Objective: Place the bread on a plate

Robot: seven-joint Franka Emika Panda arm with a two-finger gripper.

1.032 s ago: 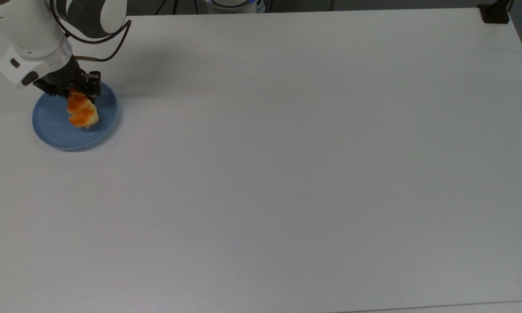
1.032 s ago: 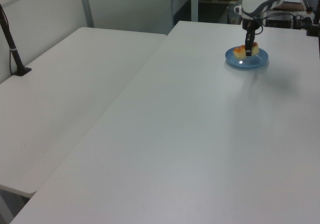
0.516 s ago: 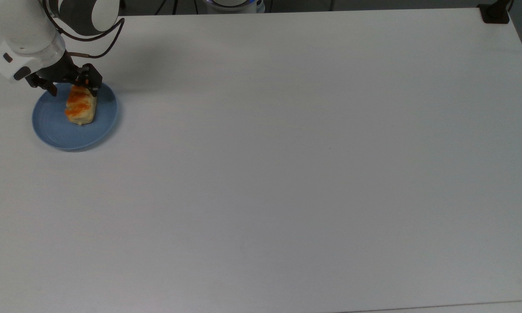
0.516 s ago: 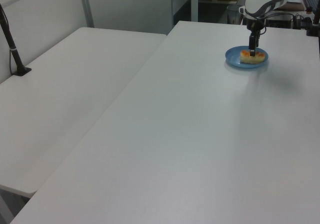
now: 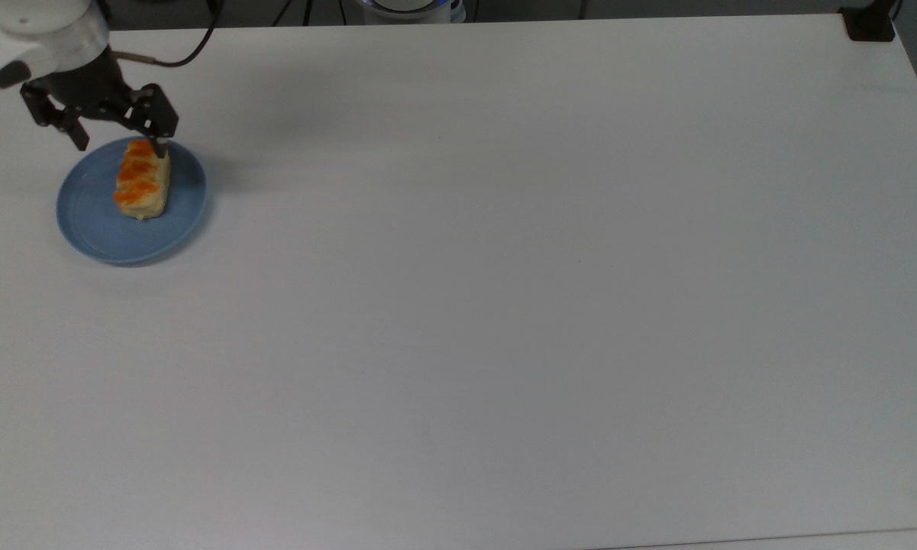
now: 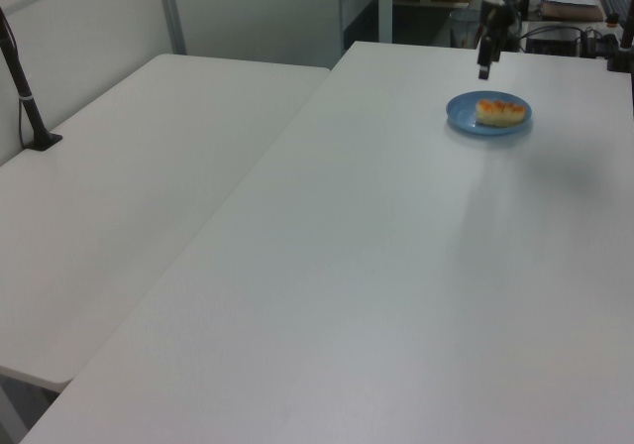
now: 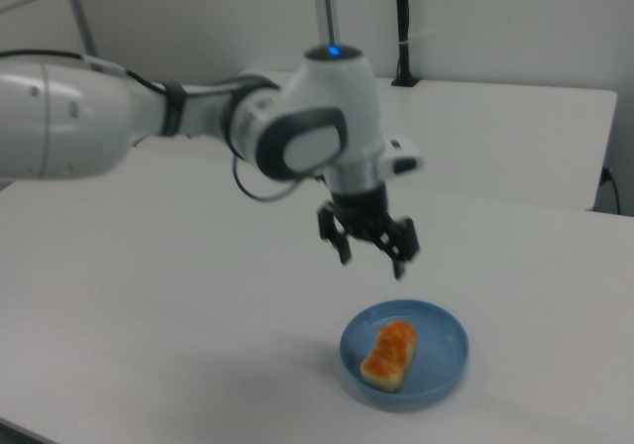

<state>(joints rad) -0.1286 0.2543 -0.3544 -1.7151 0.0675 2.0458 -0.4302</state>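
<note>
top view: bread [image 5: 142,179] lies on the plate [image 5: 92,218], just below the gripper [image 5: 119,142], long axis running away from the fingers.
left view: bread apart from the fingers [image 6: 482,71], down-right.
right view: fingers spread, holding nothing, above the bread.

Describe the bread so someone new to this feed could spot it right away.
Start from the big white table and go to the top view's left, far corner, where the round light-blue plate sits below the open gripper. The bread lies flat on that plate: a small oblong pale-cream loaf with glossy orange patches, the only warm-coloured thing there.
</note>
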